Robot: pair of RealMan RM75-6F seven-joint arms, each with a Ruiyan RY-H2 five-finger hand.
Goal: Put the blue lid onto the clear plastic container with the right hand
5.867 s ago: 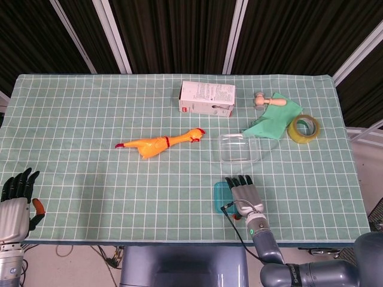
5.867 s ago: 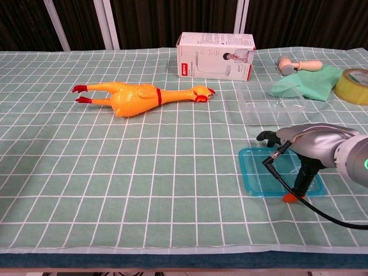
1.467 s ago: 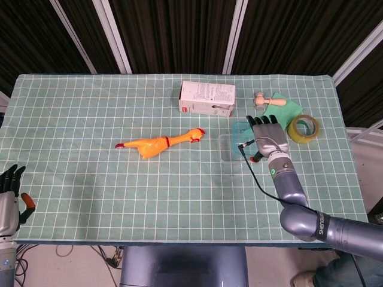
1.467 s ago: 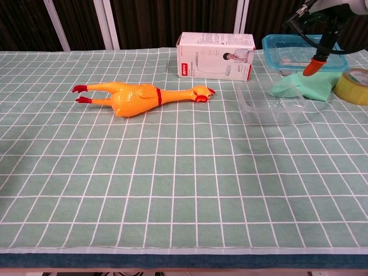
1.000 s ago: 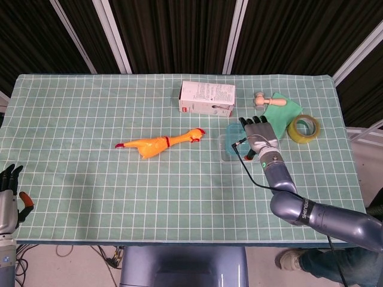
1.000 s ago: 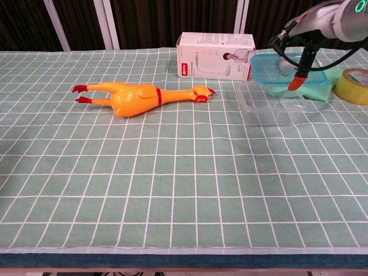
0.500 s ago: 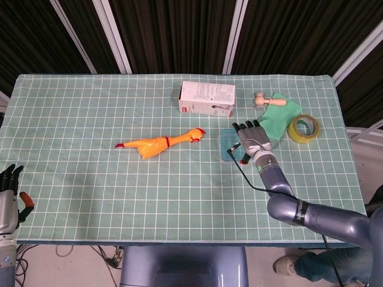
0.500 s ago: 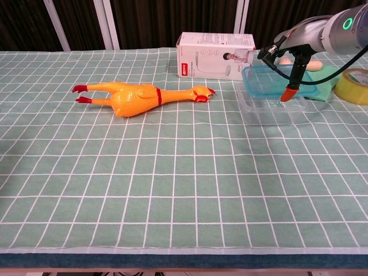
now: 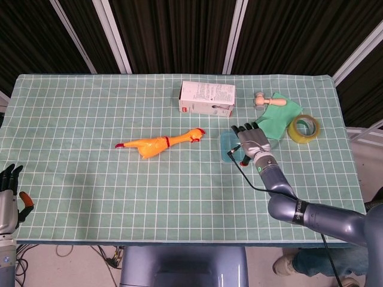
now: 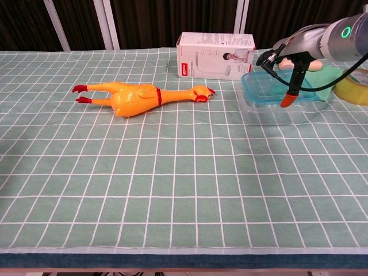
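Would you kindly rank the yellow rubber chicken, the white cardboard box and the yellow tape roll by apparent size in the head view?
1. Yellow rubber chicken, the longest.
2. White cardboard box, shorter but bulkier, so these two are close.
3. Yellow tape roll, clearly smallest.

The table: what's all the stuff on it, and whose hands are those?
lid: one, blue, on top of the container, under the right hand
container: one, clear, right of the chicken's head
chicken: one, yellow-orange rubber toy, lying mid-table
box: one, white with red, at the far edge
cloth: one, green, far right
mallet: one, small, wooden, lying on the cloth's far end
tape: one roll, yellowish, right of the cloth
tablecloth: one, green with white grid, covering the table
left hand: black fingers, at the near left edge, holding nothing
right hand: grey, over the lid and container
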